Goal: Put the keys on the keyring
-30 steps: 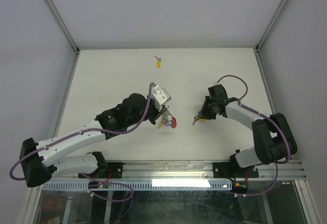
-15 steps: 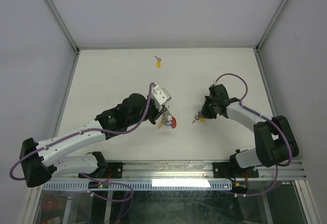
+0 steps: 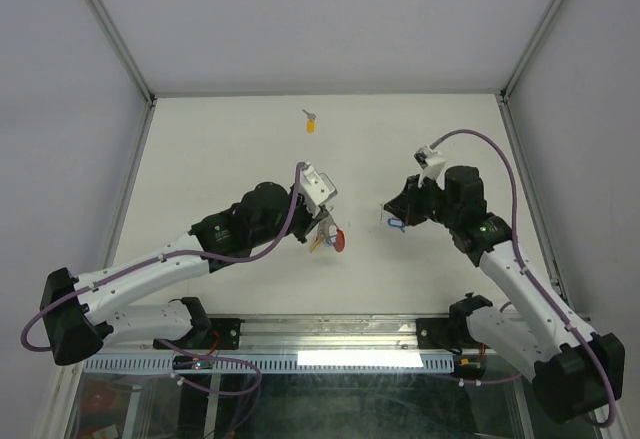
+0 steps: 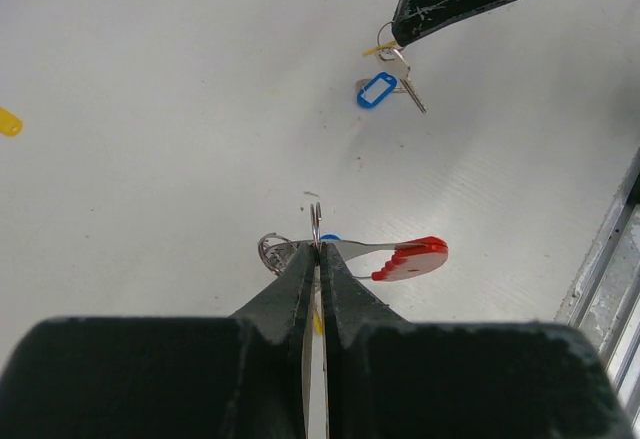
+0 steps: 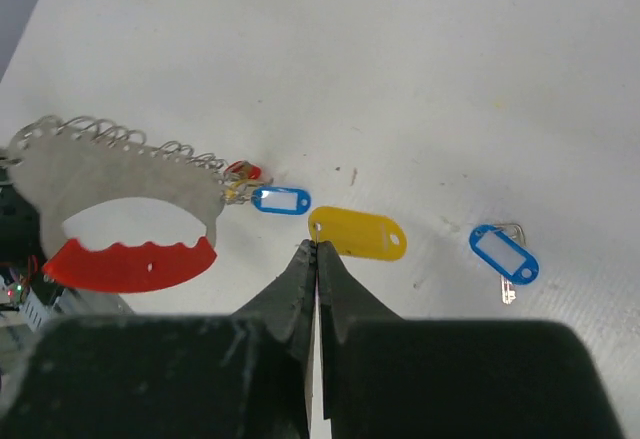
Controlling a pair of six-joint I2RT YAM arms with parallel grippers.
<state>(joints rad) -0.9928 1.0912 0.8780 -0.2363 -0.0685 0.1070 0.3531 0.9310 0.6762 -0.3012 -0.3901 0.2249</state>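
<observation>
My left gripper (image 3: 322,227) is shut on a thin wire ring of the keyring (image 4: 316,221) and holds it well above the table. The keyring's red strip (image 4: 410,257) sticks out to the right. It also shows in the right wrist view (image 5: 130,264), with a small blue tag (image 5: 281,200) hanging on its rings. My right gripper (image 5: 316,247) is shut on the small ring of a yellow-tagged key (image 5: 358,233), held above the table to the right of the keyring. A blue-tagged key (image 5: 504,253) lies on the table below it. Another yellow-tagged key (image 3: 311,124) lies far back.
White tabletop with grey walls on three sides. A metal rail (image 3: 400,334) runs along the near edge by the arm bases. In the left wrist view my right gripper (image 4: 397,34) hangs just above the blue-tagged key (image 4: 377,90).
The right arm has swung its elbow out to the right and lifted its gripper off the table with the yellow-tagged key. The blue-tagged key now shows beneath it. The left arm has not moved.
</observation>
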